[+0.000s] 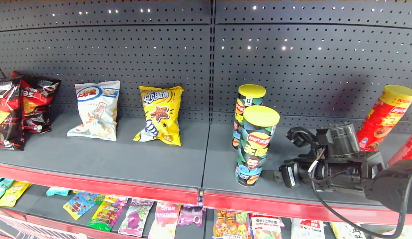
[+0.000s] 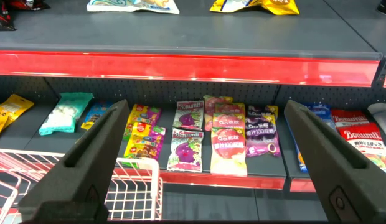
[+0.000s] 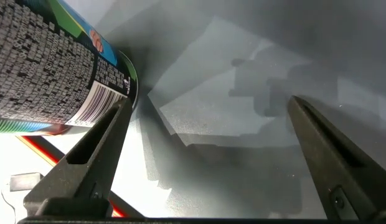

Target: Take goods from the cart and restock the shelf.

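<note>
Cardboard-stiff and light, we judge, the green can (image 1: 255,146) wants a mid-body grip; our right gripper (image 3: 208,109) gapes beside it

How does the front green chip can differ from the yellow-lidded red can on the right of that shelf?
The front green can stands upright; the red can tilts. The front green can sits near the front edge of the shelf; the red can sits farther back. Both are tall tubes with yellow lids.
</note>
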Motion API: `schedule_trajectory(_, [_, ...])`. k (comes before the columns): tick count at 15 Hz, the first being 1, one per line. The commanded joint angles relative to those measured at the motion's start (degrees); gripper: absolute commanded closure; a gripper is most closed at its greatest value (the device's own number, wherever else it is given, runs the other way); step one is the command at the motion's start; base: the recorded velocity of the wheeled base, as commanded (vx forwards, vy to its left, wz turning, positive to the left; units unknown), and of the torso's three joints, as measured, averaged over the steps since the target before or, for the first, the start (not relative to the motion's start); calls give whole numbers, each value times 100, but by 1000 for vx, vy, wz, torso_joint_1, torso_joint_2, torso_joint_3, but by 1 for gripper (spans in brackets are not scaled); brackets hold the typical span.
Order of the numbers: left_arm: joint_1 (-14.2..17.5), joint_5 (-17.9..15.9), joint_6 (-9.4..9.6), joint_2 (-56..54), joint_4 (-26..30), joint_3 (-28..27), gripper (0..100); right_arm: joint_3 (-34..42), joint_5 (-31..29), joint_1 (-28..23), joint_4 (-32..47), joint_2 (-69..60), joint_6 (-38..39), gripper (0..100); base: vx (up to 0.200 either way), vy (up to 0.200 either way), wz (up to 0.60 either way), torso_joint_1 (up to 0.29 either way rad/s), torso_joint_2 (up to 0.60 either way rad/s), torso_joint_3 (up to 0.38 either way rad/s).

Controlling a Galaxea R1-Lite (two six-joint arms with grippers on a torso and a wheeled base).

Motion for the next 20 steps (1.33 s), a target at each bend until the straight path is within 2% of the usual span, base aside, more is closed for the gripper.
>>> schedule_trajectory(1, [0, 6, -1, 9, -2, 1, 0, -19, 4, 5, 5, 31, 2, 0, 0, 0, 0, 0, 0, 0])
schedule_trajectory(20, [0, 6, -1, 9, -2, 1, 0, -107, 4, 49, 5, 163, 11, 0, 0, 0, 0, 0, 0, 0])
